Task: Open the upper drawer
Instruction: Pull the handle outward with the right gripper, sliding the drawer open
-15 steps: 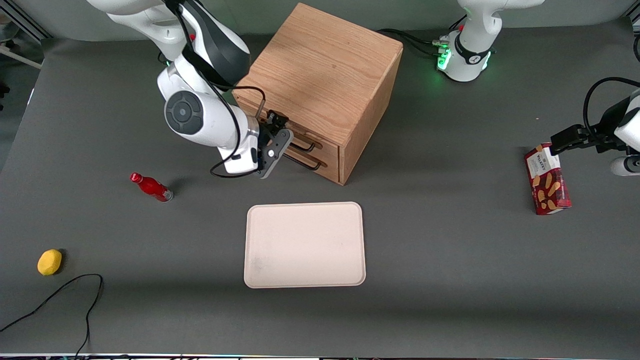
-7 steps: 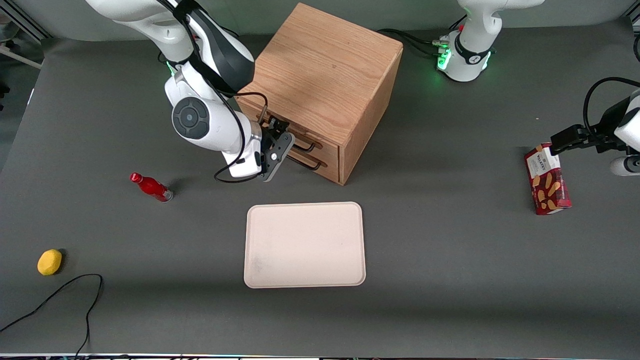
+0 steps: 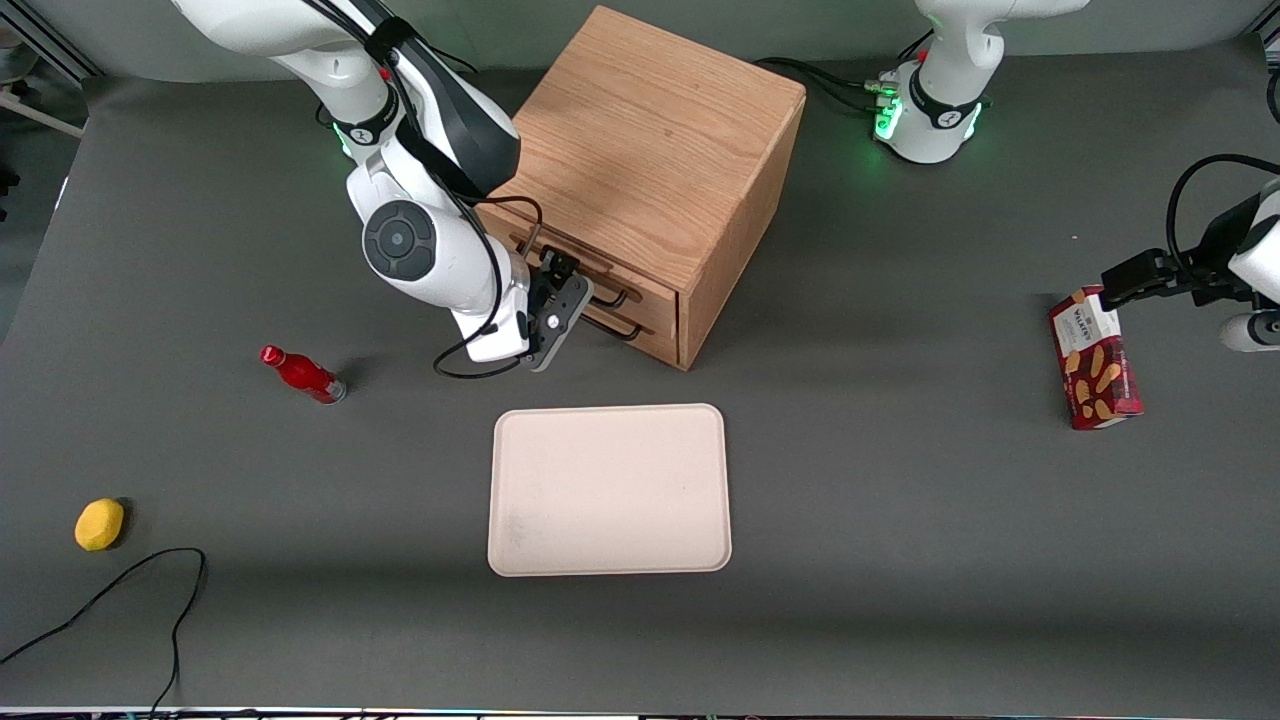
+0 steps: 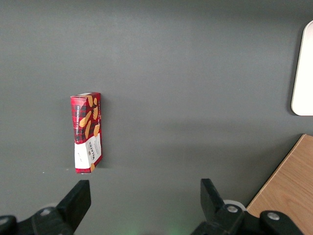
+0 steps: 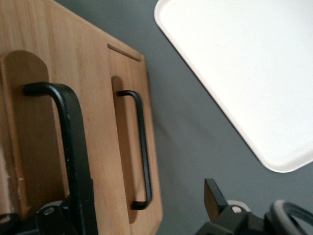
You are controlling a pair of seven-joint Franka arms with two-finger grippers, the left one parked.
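If you start at the table edge nearest the front camera, you find a black cable [image 3: 150, 590] looping toward the working arm's end, and a lemon [image 3: 99, 524] just above its loop. Mid-table lies a cream tray [image 3: 608, 490] [image 5: 234, 73] [image 4: 305, 73]. A little farther from the camera, a red bottle [image 3: 302, 374] lies on its side toward the working arm's end. A red biscuit box [image 3: 1094, 357] [image 4: 87, 133] lies flat toward the parked arm's end.

Farther again you reach the gripper [image 3: 570, 280] [image 5: 129, 205], right in front of the drawer fronts of the oak cabinet [image 3: 650, 160] [image 4: 288, 186]. Its fingers [image 5: 211, 192] are spread wide. In the right wrist view the upper handle [image 3: 610, 297] [image 5: 73, 142] runs down between them, close against one finger and well apart from the other. Nothing is clamped.

The upper drawer [image 3: 655, 292] [image 5: 93, 98] is just under the cabinet's top edge. Its front looks level with that of the lower drawer [image 3: 650, 335] [image 5: 124, 61], so you can read it as closed. The lower handle [image 3: 615, 330] [image 5: 143, 147] runs parallel to the upper one and clear of the fingers. The cabinet is turned so one bottom corner points toward the tray.
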